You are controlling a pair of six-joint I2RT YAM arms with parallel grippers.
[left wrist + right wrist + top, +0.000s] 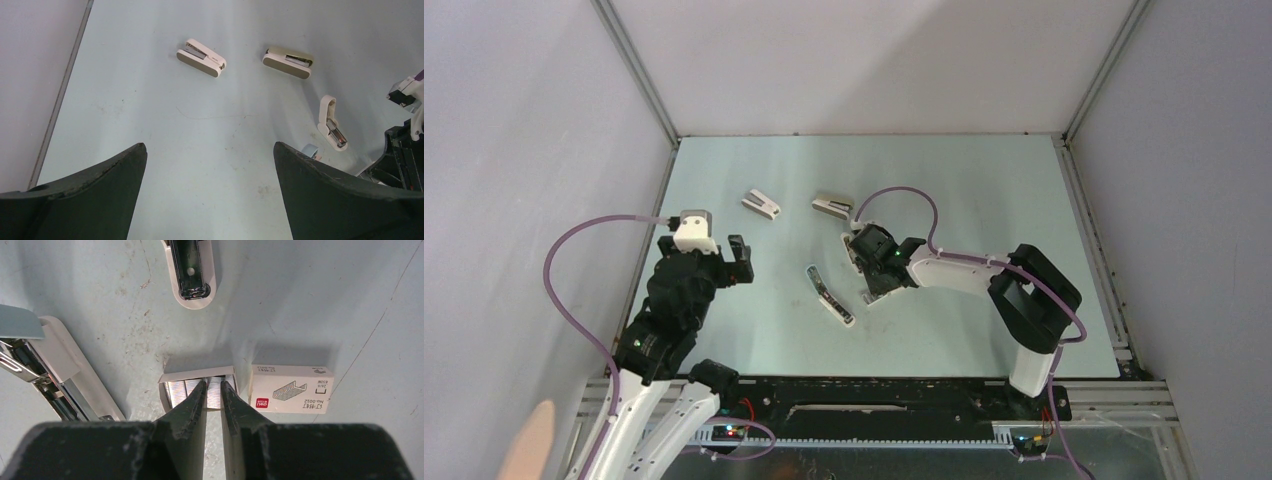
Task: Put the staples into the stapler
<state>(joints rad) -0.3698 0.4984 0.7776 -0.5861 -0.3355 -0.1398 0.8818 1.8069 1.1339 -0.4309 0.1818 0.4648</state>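
The staples' white box sleeve (291, 389) lies on the table. Its grey inner tray (170, 390) lies pulled out beside it, holding silvery staple strips. My right gripper (213, 383) reaches down into the tray, its jaws nearly closed on one strip. In the top view the right gripper (869, 265) covers the box. The slim stapler (829, 295) lies opened just left of it. In the right wrist view the stapler (60, 350) shows its metal channel. My left gripper (210, 146) is open and empty, above the table's left side (736, 258).
A white wedge stapler (200, 56) and a beige one (288, 62) lie farther back; they also show in the top view (762, 203) (834, 205). A small white stub (332, 122) lies by the right gripper. A white rounded end with metal inside (192, 275) lies just beyond the tray.
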